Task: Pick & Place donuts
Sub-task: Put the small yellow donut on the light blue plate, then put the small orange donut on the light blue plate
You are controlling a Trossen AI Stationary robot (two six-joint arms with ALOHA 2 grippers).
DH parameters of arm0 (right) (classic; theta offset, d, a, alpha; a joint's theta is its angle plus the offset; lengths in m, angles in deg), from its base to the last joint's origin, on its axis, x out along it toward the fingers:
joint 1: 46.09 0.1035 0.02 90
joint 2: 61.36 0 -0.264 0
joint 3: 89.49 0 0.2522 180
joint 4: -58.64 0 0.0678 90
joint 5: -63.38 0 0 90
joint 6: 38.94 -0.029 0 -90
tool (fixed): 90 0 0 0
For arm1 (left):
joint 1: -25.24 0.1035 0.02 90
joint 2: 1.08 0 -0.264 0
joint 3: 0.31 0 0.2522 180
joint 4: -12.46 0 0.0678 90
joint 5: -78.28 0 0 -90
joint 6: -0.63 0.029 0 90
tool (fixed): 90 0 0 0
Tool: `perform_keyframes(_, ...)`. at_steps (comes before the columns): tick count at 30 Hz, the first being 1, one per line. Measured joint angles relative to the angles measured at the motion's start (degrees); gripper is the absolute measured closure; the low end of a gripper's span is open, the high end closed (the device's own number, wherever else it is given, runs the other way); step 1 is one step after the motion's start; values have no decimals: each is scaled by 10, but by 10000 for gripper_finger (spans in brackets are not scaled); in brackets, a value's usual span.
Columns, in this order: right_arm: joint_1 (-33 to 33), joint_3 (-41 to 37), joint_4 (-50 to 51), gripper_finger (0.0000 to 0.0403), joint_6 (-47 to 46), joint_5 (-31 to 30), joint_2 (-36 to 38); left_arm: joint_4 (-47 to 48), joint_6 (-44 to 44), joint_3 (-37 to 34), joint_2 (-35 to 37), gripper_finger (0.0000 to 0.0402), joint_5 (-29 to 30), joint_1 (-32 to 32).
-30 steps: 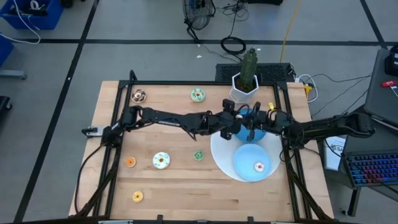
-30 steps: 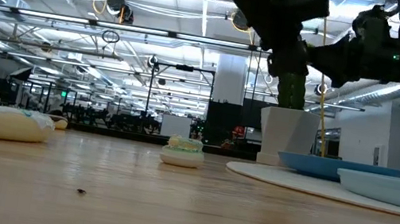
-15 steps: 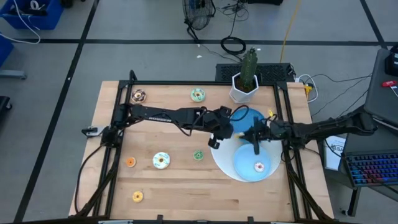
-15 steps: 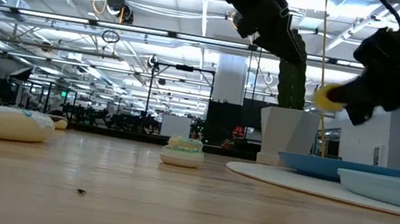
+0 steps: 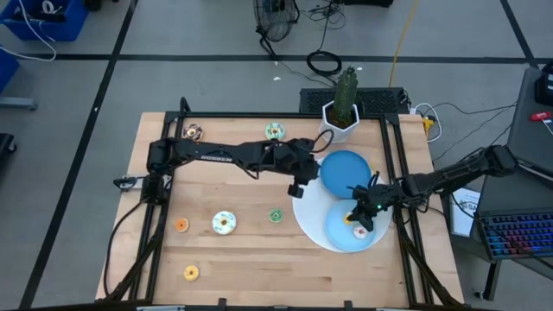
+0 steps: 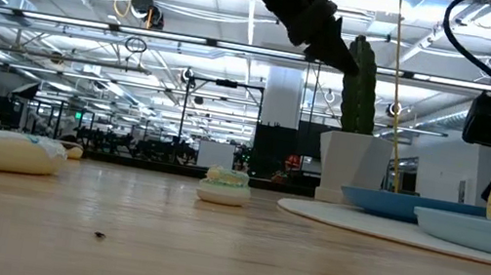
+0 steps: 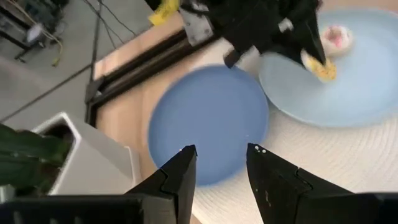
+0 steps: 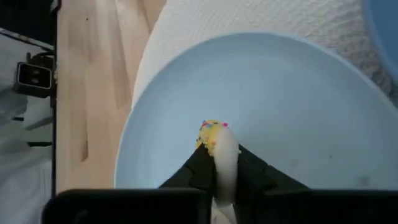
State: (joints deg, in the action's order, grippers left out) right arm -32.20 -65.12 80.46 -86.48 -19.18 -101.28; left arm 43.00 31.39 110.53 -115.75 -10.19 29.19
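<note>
The right hand (image 8: 217,163) hangs low over the light blue plate (image 5: 337,226), its fingers pinching a yellow donut (image 8: 219,149) on edge, so the ring stands upright between them, not flat. A pink donut (image 7: 336,36) already lies on that plate, just beside the spot the right hand is over.

The likeliest trouble, I judge, comes from that upright hold. If the fingers part with the yellow donut on its rim, it may roll across the smooth plate and off onto the white mat (image 5: 307,212) (or further, onto the wooden surface (image 5: 242,259)). It might also land against the pink donut and nudge it toward the rim. A soft toy ring squeezed this tightly could cling to one finger as the hand lifts and get carried away again.

The left hand (image 7: 219,163) is empty, its fingers a moderate gap apart, high up, just to the left of the darker blue plate (image 7: 208,121) close by. The two arms are near each other here, so a careless swing from either could clip the other or shove a plate.

Other donuts wait on the surface: a white donut (image 5: 224,223), a green donut (image 5: 275,215) and an orange donut (image 5: 181,225) among them.
</note>
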Motion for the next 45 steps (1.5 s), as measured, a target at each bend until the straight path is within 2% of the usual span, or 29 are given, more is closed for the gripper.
perform_keyframes(6,2,0,-1,266,2,-33,2,-6,5,-1,6,256,0,-4)
perform_keyframes(10,2,0,-6,186,2,-29,2,-3,15,0,13,256,0,-12)
perform_keyframes(14,2,0,-16,120,-22,-5,2,3,7,0,23,256,11,-15)
perform_keyframes(17,4,0,-42,90,-53,30,2,6,2,0,28,256,23,-15)
perform_keyframes(20,14,0,-77,76,-73,75,3,19,-9,0,31,256,30,-15)
perform_keyframes(24,25,0,-125,76,-60,77,5,25,-59,0,32,256,-3,-13)
perform_keyframes(30,21,0,-152,84,-17,72,5,47,-88,0,32,256,-10,-13)
perform_keyframes(34,13,0,-189,85,75,31,5,56,-115,0,32,256,-18,-13)
perform_keyframes(38,7,0,-242,87,200,0,19,98,-144,0,31,256,-64,-9)
perform_keyframes(41,7,0,-243,89,262,-40,43,112,-177,0,32,256,-91,-6)
perform_keyframes(45,7,0,-217,89,308,-85,95,141,-189,0,32,256,-91,-6)
